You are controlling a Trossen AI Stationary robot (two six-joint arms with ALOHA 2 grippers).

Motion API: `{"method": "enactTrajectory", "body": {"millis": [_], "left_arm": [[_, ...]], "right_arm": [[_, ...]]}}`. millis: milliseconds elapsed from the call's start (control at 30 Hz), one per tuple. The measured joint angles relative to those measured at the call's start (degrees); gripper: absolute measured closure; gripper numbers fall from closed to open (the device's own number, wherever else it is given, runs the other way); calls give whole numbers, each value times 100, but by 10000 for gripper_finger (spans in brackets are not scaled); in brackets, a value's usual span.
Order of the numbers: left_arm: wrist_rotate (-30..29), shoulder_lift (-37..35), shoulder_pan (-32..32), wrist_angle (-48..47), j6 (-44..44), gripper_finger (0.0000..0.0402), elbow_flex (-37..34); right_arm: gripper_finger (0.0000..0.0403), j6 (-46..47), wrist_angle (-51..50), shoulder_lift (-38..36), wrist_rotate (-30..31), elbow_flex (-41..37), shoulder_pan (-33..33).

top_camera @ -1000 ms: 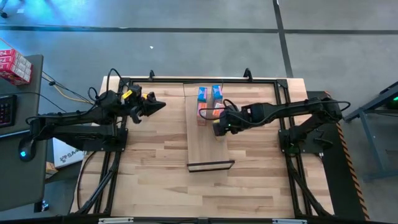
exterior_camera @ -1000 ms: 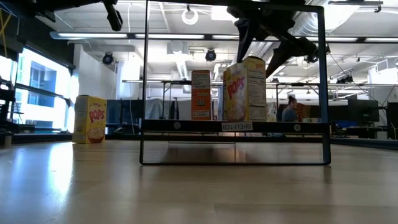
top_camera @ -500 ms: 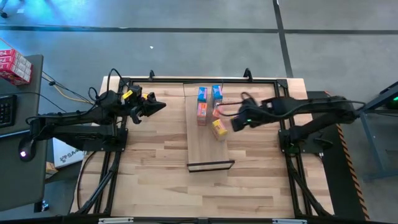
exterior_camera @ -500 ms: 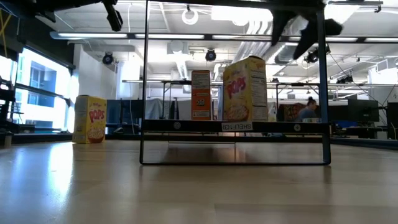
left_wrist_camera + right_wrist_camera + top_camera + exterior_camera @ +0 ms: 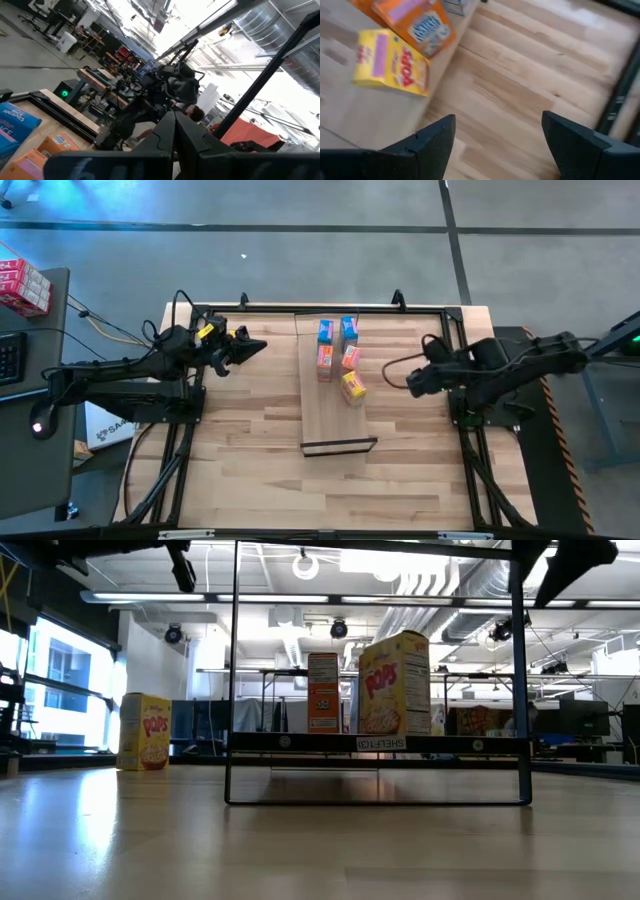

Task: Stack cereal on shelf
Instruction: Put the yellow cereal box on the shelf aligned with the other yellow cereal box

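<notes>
five cereal boxes stand on the shelf [image 5: 335,415], the yellow pops box [image 5: 352,386] frontmost, leaving room; right gripper [image 5: 412,380] hangs wide open, empty; left gripper [image 5: 255,346] waits closed.

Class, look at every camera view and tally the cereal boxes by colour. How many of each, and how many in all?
blue boxes: 2
orange-pink boxes: 2
yellow boxes: 2 (one on the shelf, one standing apart on the tabletop, seen in the low view)
Total: 6
</notes>
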Motion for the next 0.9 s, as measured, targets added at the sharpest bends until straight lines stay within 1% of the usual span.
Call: {"method": "enactTrajectory", "body": {"millis": [100,233,300,400,500,600,667,733,800,900], "left_arm": [[-35,-1,0,0,3,402,0],[-45,0,0,-12,3,402,0],[-63,-2,0,-85,3,402,0],[-109,-1,0,-182,9,402,0],[-152,0,0,-377,117,402,0],[-250,0,0,-609,260,400,0],[-324,0,0,-732,421,395,0],[-392,0,22,-775,448,385,5],[-370,-2,178,-1366,287,366,173],[-130,33,515,-3130,336,320,680]], "right_arm": [[112,222,-174,-138,172,-238,236],[112,812,257,-783,14,-1264,538],[112,1004,813,-1183,-66,-1831,649],[112,917,2162,-1694,98,-2480,699],[112,319,3727,-2034,634,-2959,679],[112,-800,5303,-2197,1206,-3323,677],[112,-1514,6115,-2218,1245,-3455,677],[112,-2100,6610,-2210,1254,-3473,677],[112,-2499,6907,-2203,1251,-3473,677],[112,-2720,7095,-2207,1277,-3473,677]]}}
